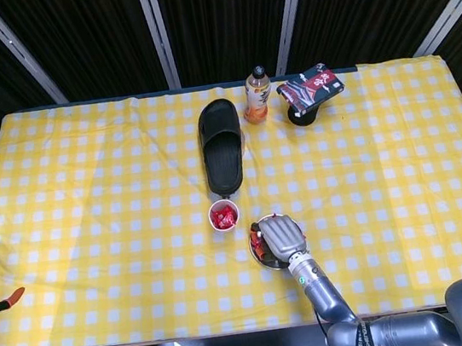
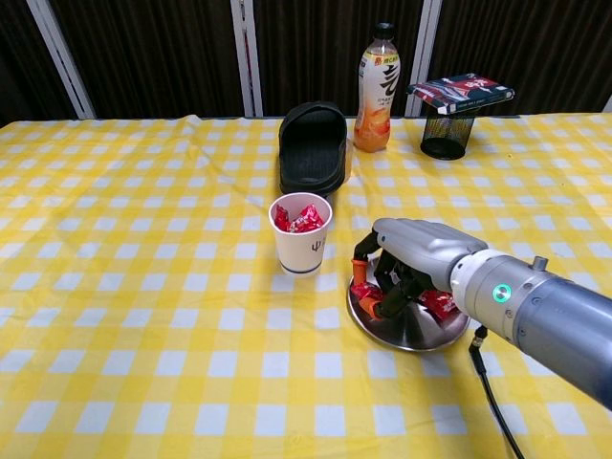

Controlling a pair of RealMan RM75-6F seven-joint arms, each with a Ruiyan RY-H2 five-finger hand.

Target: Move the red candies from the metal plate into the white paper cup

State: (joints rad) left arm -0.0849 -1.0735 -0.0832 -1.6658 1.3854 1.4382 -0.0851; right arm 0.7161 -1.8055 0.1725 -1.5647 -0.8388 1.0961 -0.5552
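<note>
We see the checked surface, then our right hand over the metal plate, hiding much of it. Its fingers curl around a red candy; we cannot tell if it's lifted. More candies fill the white paper cup just beside.

Right hand pinching red candy
</note>
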